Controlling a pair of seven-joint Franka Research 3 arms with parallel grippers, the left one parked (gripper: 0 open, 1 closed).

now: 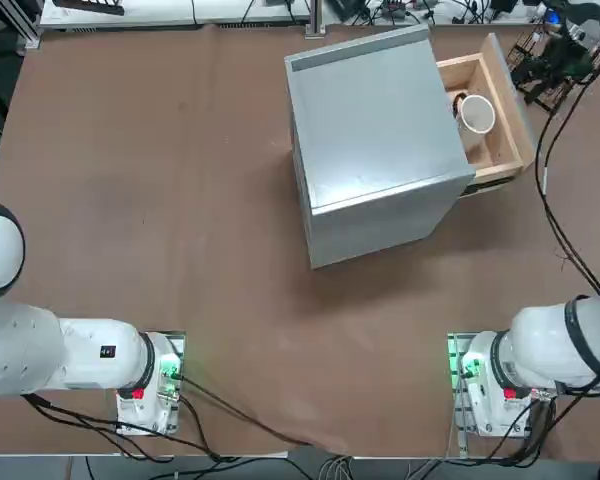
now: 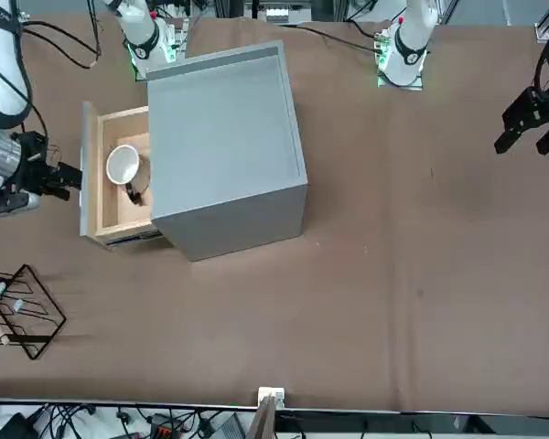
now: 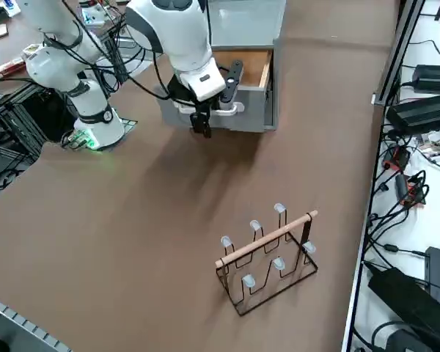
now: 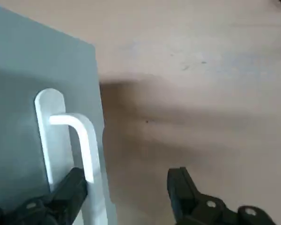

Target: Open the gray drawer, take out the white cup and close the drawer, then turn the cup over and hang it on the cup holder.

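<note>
Brown table, cables along edges. Gray metal drawer pulled out rightward in top view; white ceramic cup inside, mouth up. Right hand open, beside drawer front.

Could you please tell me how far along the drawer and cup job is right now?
Done: the drawer stands pulled out. In hand: the right gripper is open and empty by the drawer front's handle. Left: lift out the cup, shut the drawer, flip the cup and hang it on the rack.

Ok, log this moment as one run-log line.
drawer: open | cup: inside drawer, not yet taken | right gripper: open, empty, beside drawer front by handle | rack: empty
</note>
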